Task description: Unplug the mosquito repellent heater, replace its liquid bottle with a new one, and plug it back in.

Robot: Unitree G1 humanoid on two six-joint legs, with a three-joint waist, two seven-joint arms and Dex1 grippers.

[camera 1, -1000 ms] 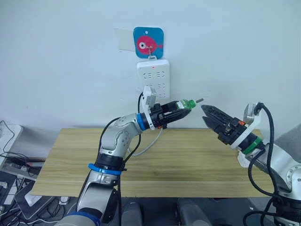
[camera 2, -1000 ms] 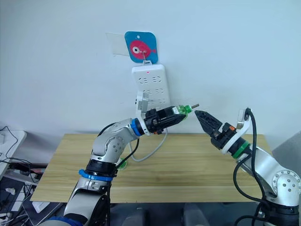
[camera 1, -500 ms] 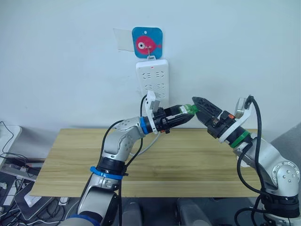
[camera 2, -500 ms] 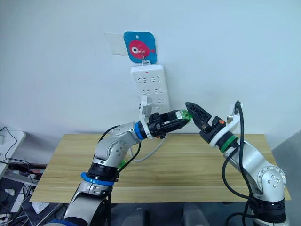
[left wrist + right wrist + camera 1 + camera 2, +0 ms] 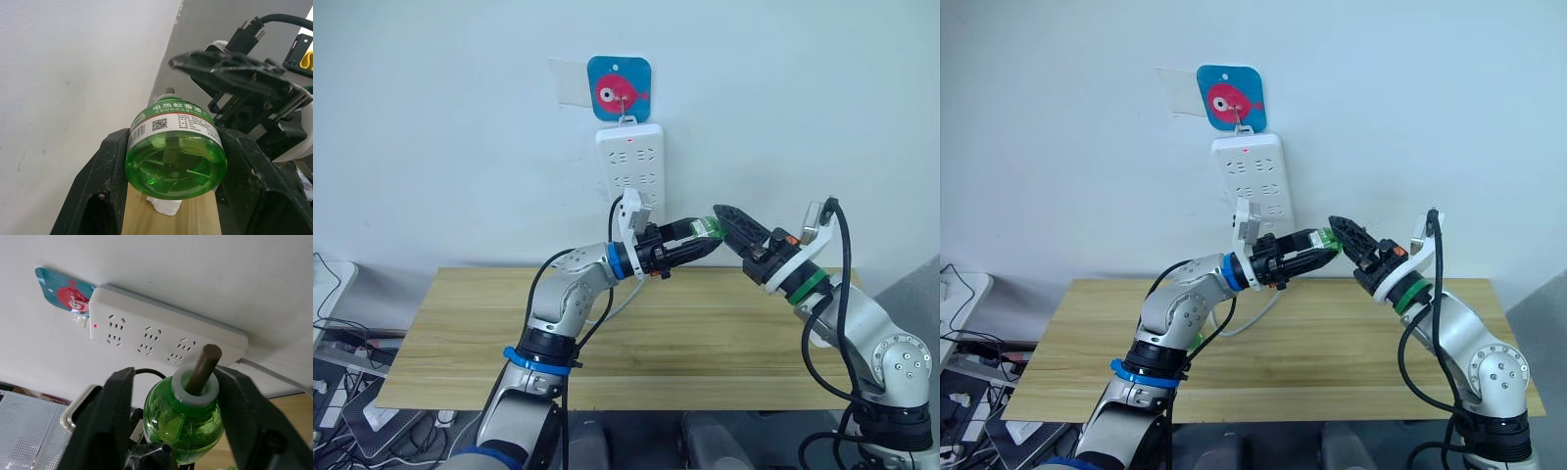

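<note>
The green liquid bottle (image 5: pixel 705 227) hangs in the air over the table, lying sideways, its base toward the left wrist camera. My left gripper (image 5: pixel 697 241) is shut on its body, a black finger (image 5: pixel 110 166) on each side. My right gripper (image 5: pixel 722 217) comes in from the right, with its fingers (image 5: pixel 117 421) closing around the white neck and brown wick (image 5: pixel 203 364). Below the bottle a small white piece (image 5: pixel 164 206) shows on the table; I cannot tell whether it is the heater.
A white power strip (image 5: pixel 631 166) hangs on the wall just behind the bottle, under a blue fish sign (image 5: pixel 619 90), and its cable (image 5: pixel 625 296) drops to the wooden table (image 5: pixel 705 333). Clutter and cables lie on the floor at the left.
My right gripper has moved left up to the bottle's neck end and its fingers have closed in on it. The left arm has moved the bottle slightly toward it.
</note>
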